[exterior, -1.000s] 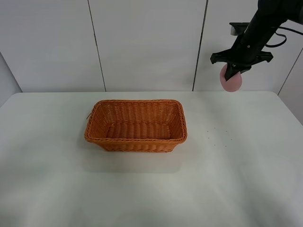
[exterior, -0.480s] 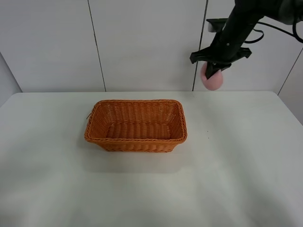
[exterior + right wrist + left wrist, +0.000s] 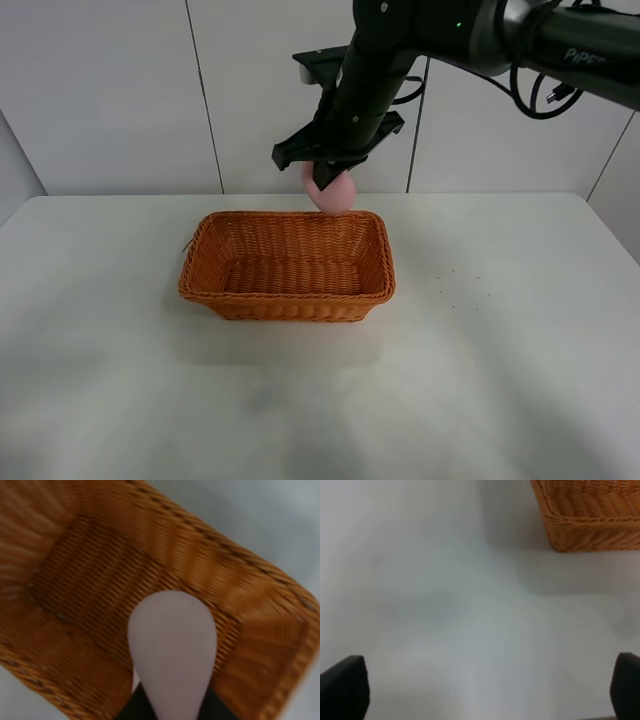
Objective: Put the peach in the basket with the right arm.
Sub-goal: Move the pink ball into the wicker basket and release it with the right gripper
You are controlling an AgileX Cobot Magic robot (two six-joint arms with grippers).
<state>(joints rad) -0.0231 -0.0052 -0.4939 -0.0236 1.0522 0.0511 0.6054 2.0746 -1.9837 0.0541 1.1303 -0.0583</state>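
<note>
Right claw (image 3: pixel 326 178) clamped on peach (image 3: pixel 333 196), long axis near vertical (rounded end down), above basket (image 3: pixel 290 300).

Pink peach (image 3: pixel 331 194) hangs above orange wicker basket (image 3: pixel 287 303).

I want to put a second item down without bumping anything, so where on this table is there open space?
Bare table lies left of the basket, right of it, and across the whole near side in front. The basket floor is empty too. It is crowded only over the basket's far side, where the right gripper holds the peach above it.
</note>
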